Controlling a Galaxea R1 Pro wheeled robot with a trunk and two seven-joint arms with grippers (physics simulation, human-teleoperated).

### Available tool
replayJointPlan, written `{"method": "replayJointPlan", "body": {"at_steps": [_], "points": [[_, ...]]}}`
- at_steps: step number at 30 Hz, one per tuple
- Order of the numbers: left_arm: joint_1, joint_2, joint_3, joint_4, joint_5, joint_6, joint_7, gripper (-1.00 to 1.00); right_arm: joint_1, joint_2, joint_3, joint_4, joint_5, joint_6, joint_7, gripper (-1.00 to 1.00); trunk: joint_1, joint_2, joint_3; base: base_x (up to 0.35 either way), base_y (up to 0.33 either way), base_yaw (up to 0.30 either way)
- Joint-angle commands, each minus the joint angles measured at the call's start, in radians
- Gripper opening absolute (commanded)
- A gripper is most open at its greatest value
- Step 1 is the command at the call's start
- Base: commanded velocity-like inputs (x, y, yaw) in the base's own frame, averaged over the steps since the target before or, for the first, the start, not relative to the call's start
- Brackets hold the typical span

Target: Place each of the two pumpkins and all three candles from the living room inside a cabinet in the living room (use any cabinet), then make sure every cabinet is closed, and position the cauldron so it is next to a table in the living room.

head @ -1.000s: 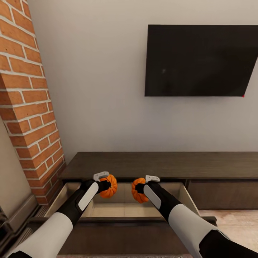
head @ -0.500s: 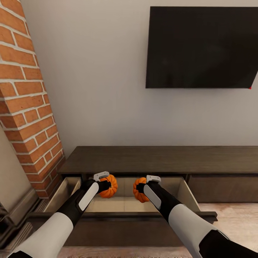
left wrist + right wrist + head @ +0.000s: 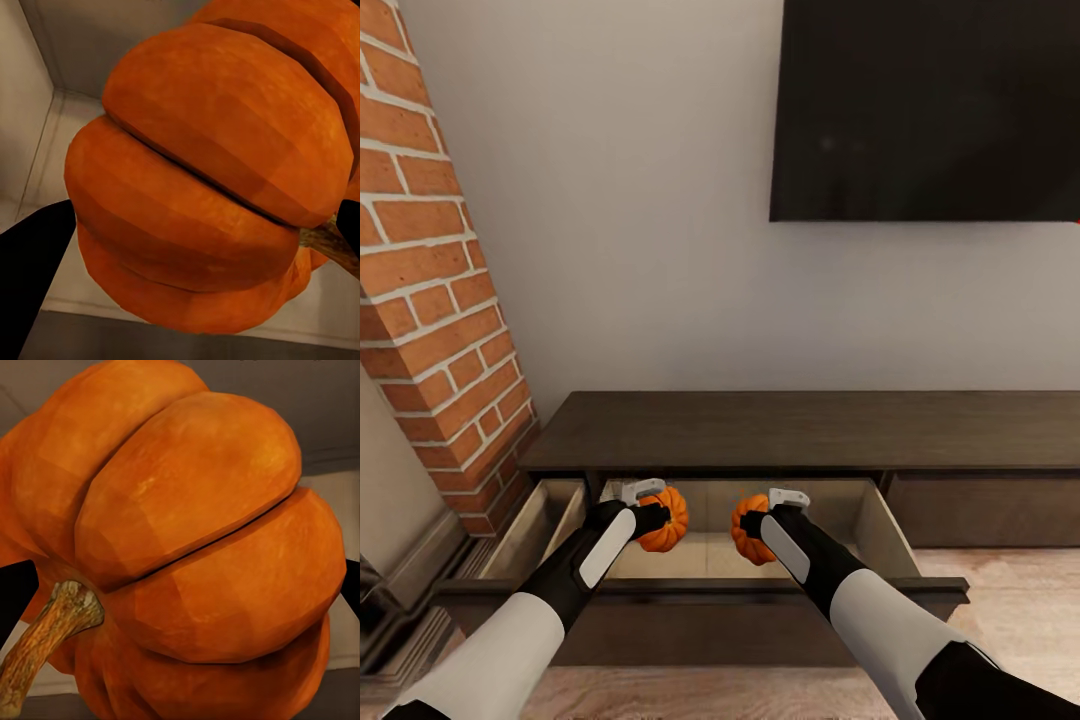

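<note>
At the far left I have the brick column (image 3: 430, 300), and beside it the low dark cabinet (image 3: 810, 430) runs along the wall, its left-hand drawer (image 3: 705, 592) pulled out toward me. I keep both arms reaching over the drawer's front edge so that whatever I let go of drops inside rather than onto the floor.

My left gripper (image 3: 650, 512) is clamped on the left pumpkin (image 3: 665, 518), which hangs above the drawer's pale bottom, toward its left side and near the back. In the left wrist view that pumpkin (image 3: 202, 180) crowds the lens, a dark fingertip (image 3: 34, 262) against its flank, with the drawer's light wall and floor behind it, so I judge it is already within the drawer's walls but not yet resting.

My right gripper (image 3: 760, 520) is closed on the right pumpkin (image 3: 748, 528), held just right of the drawer's middle, well apart from the other so the two will not knock. The right wrist view shows that pumpkin (image 3: 187, 547) tilted, its woody stem (image 3: 45, 637) pointing sideways.

Above the cabinet's right part hangs the black television (image 3: 925, 110). I judge that next comes lowering and releasing both; a tilted pumpkin may roll once freed.
</note>
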Motion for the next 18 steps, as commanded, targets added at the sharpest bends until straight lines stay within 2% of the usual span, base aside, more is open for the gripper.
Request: {"method": "replayJointPlan", "body": {"at_steps": [1,9,18], "points": [[-0.001,0.0,-0.003,-0.002,0.01,0.0,0.009,-1.0,-0.001,-0.001,0.006,-0.002,-0.008,0.001,-0.009,-1.0,0.0,-0.001,-0.001,0.0,0.0,0.0],[-0.001,-0.001,-0.004,-0.024,0.012,0.0,0.005,-1.0,-0.001,-0.001,0.006,-0.002,-0.007,0.0,-0.009,-1.0,0.0,-0.001,-0.001,0.013,0.0,0.0],[-0.001,-0.002,-0.004,-0.026,0.011,0.001,0.007,-1.0,-0.001,-0.001,0.006,-0.002,-0.007,-0.002,-0.009,-1.0,0.0,-0.001,-0.001,0.152,0.0,0.0]]}}
